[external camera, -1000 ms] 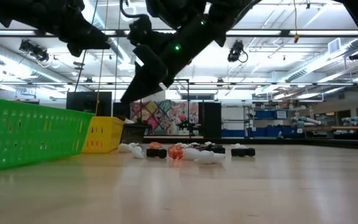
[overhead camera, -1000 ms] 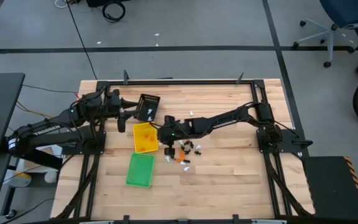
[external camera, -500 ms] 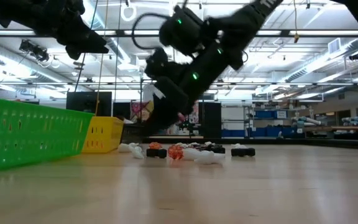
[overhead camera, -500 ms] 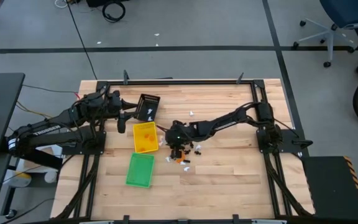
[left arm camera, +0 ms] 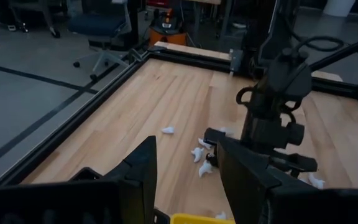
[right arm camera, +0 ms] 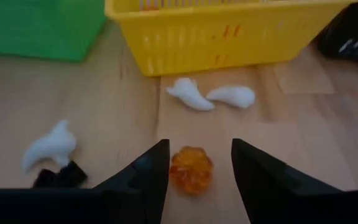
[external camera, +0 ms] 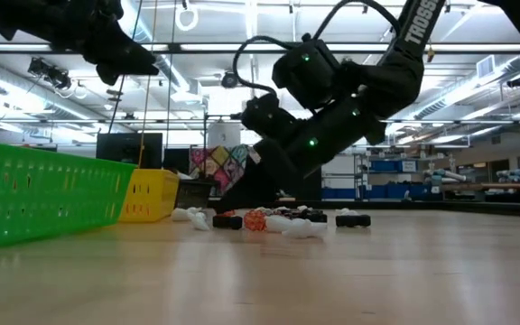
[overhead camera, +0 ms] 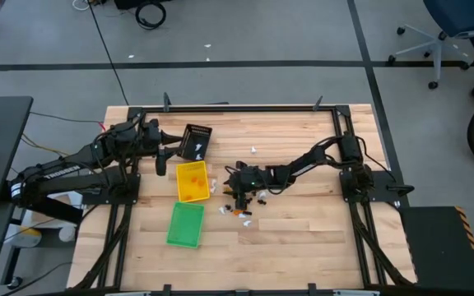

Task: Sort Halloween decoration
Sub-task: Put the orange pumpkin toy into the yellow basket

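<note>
The Halloween decoration is a loose pile of tiny white, orange and black trinkets (overhead camera: 243, 203) lying on the wooden table right of the yellow tray (overhead camera: 192, 181). My right gripper (right arm camera: 194, 171) is low over the pile and open. An orange pumpkin (right arm camera: 191, 169) lies on the wood between its two fingertips. White ghost shapes (right arm camera: 190, 93) lie between it and the yellow tray. My left gripper (left arm camera: 185, 180) waits open and raised at the far left, beside the black tray (overhead camera: 197, 141).
The green tray (overhead camera: 185, 224) lies near the yellow one, toward the table's near edge. White pieces show in the black tray. A lone white trinket (overhead camera: 253, 150) lies farther back. Bare wood spreads right of and in front of the pile.
My right gripper has come down from above the yellow tray's right edge and moved toward the table's right, ending low over the trinket pile. The trinkets and trays lie as before.
</note>
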Motion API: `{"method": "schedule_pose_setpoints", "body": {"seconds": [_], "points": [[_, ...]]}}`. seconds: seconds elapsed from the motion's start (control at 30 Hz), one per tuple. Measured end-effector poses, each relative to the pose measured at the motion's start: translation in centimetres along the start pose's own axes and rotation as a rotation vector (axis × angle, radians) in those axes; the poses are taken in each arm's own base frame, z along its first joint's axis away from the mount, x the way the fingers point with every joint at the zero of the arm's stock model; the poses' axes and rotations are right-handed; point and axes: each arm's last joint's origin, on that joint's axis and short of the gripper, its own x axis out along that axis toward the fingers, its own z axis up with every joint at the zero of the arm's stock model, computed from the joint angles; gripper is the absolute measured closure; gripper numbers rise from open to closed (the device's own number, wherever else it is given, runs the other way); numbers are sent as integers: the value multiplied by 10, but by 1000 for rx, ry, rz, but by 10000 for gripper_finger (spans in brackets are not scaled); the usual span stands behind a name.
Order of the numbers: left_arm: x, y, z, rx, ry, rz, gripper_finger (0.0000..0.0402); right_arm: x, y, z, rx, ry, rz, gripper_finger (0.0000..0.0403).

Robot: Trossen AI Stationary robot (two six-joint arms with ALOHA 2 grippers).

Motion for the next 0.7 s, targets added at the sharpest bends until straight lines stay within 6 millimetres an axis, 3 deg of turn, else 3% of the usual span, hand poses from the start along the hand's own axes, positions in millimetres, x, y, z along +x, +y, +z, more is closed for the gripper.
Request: {"method": "schedule_pose_setpoints", "body": {"seconds": [0.37,0.7], "points": [[0,0,2,-20,-17,-1,260,10,1,-14,3,37,-12,269],[0,0,1,-25,-16,-1,260,12,1,-14,2,33,-10,307]]}}
